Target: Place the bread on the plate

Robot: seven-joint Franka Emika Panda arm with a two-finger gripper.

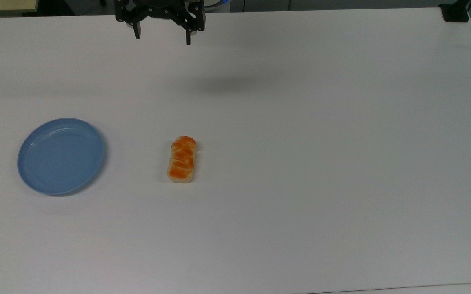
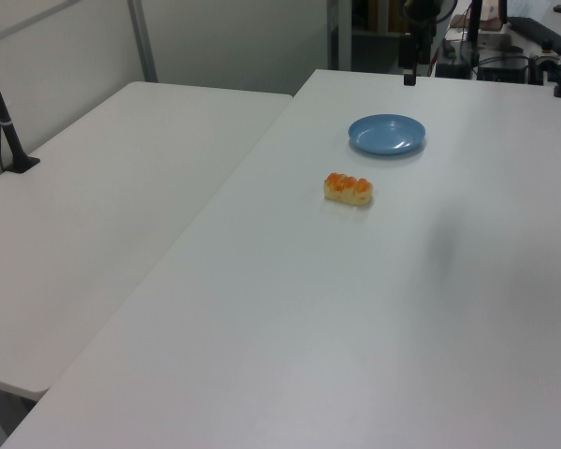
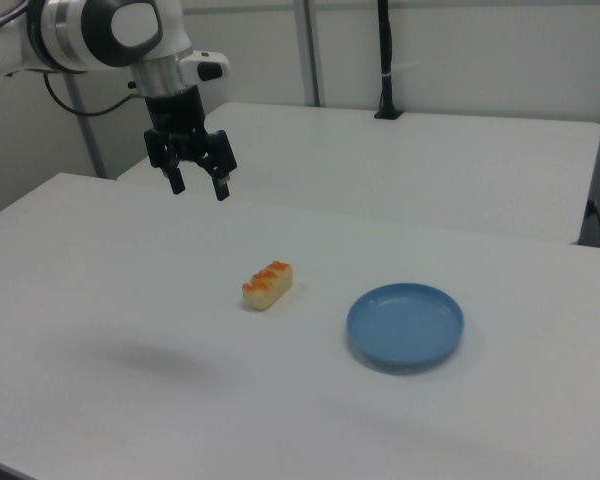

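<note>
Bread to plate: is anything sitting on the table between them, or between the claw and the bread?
Nothing visible. The bread lies alone on the white table, with bare surface between it and the plate. The claw hangs open above the table, and nothing stands between it and the bread.

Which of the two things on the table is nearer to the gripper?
The bread, oblong with orange segments; the round blue plate lies farther from the open gripper.

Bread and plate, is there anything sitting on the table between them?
No. In the top view the stretch of white table between the bread and the plate is bare; the right view shows the same gap.
</note>
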